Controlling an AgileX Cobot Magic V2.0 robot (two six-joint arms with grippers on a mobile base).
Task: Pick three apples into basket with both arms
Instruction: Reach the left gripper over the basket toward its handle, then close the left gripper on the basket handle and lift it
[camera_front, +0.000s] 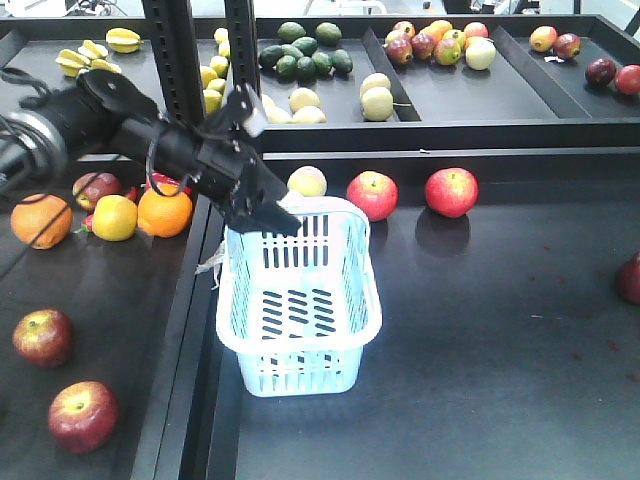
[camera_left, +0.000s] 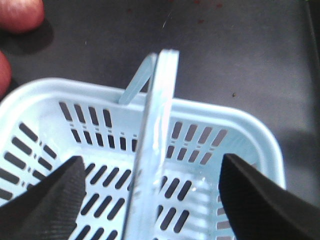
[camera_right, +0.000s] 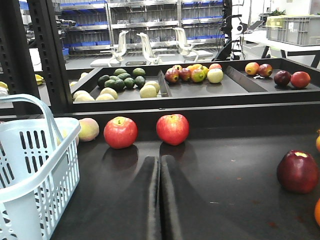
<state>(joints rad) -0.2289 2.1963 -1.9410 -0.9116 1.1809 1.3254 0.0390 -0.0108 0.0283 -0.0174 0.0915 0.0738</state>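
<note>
in the foreground of the right wrist view, the right gripper (camera_right: 160, 160) sits low over the dark table (camera_right: 225, 200), fingers pressed together on nothing. at the centre of the front view we see the basket (camera_front: 300, 372) standing upright, the left gripper (camera_front: 268, 215) poised over its far left corner. from the left wrist view, its fingers (camera_left: 45, 200) are spread wide either side of the raised handle (camera_left: 157, 125), not gripping it. just beyond the basket, along the table's far edge, lie one red apple (camera_front: 372, 194) and a second red apple (camera_front: 451, 191). the dark red apple (camera_right: 298, 171) sits well apart, lower right in the right wrist view. trays (camera_front: 430, 95) of fruit fill the upper frame.
</note>
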